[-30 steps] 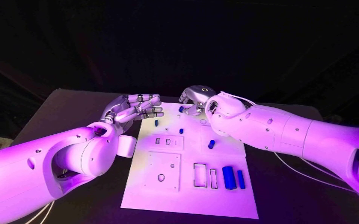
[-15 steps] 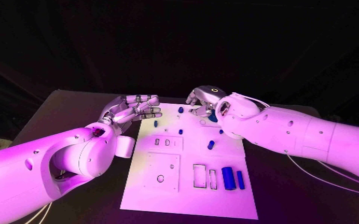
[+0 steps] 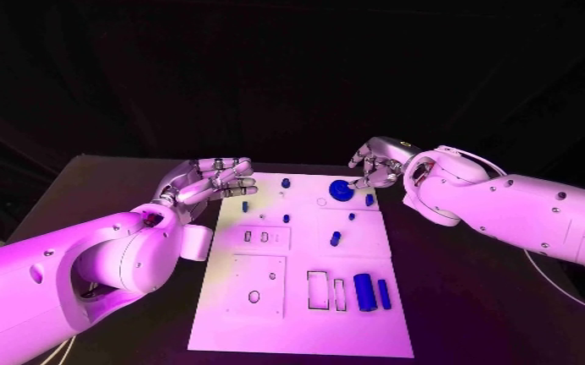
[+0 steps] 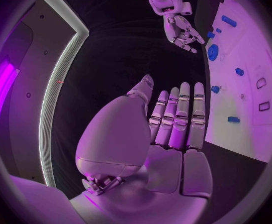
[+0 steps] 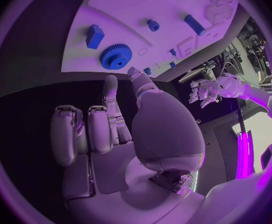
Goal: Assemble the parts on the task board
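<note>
The task board lies in the middle of the black table, a long white plate with rectangular cutouts. No writing or label on it can be read from here. A round blue gear sits at its far end, with a small blue block just beside it and several little blue pegs scattered nearby. Two blue bars lie side by side near the board's near right corner.

The right hand hangs just past the board's far right corner, near the gear, fingers loosely curled and apart, holding nothing. The left hand hovers off the board's far left edge, fingers stretched together toward the board, thumb apart, with nothing in its grasp.
</note>
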